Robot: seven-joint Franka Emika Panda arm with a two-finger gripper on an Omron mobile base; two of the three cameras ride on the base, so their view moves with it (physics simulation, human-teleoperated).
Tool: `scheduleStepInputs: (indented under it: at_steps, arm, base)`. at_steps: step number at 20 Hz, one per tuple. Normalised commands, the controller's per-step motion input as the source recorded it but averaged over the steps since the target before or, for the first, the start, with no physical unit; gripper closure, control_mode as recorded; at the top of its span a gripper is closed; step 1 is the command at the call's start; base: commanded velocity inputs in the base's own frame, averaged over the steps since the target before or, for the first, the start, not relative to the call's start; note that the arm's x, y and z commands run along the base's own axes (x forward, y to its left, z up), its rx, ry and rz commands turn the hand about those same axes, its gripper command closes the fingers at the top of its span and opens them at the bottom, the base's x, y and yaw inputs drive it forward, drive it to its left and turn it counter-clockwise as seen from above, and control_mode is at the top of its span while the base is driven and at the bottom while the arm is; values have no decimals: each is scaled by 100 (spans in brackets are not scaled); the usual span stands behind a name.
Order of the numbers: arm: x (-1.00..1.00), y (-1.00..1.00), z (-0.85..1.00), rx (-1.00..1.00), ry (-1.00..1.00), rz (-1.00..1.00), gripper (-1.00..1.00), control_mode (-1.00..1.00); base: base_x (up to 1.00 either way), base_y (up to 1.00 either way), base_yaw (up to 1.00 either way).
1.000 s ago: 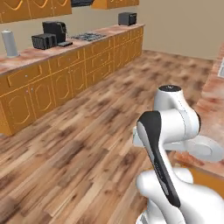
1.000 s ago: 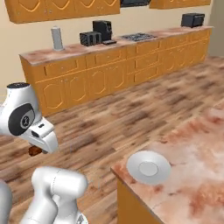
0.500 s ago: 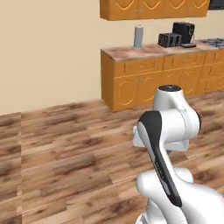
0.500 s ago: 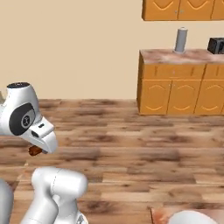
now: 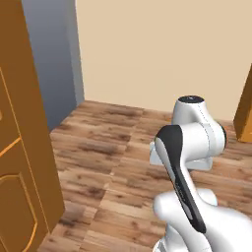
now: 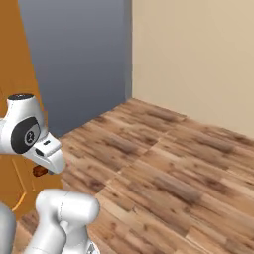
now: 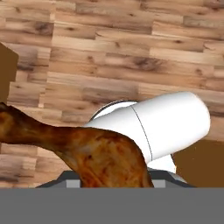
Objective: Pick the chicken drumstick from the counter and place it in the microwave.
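The base has turned away from the counter run; a grey panel (image 6: 74,64) and beige wall (image 5: 162,49) now fill the background.

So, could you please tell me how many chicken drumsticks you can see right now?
1. The chicken drumstick is held at the gripper, close to the hand camera above the wooden floor. Others could be outside these views.

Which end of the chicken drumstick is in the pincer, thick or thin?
The thick end: the chicken drumstick bulges at the pincer, and its thin end points away.
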Motion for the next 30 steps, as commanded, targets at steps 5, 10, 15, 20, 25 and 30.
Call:
scheduleStepInputs:
  at_steps: [5,10,15,20,25,30]
  arm:
    - [0,0,0,0,0,0,100,100]
    - [0,0,0,0,0,0,100,100]
    - [0,0,0,0,0,0,100,100]
    - [0,0,0,0,0,0,100,100]
    - [0,0,0,0,0,0,100,100]
    - [0,0,0,0,0,0,100,100]
  base:
    - [-8,30,100]
    - [-10,53,99]
    - [33,91,59]
    - [63,100,30]
    - [71,100,32]
    - [65,100,29]
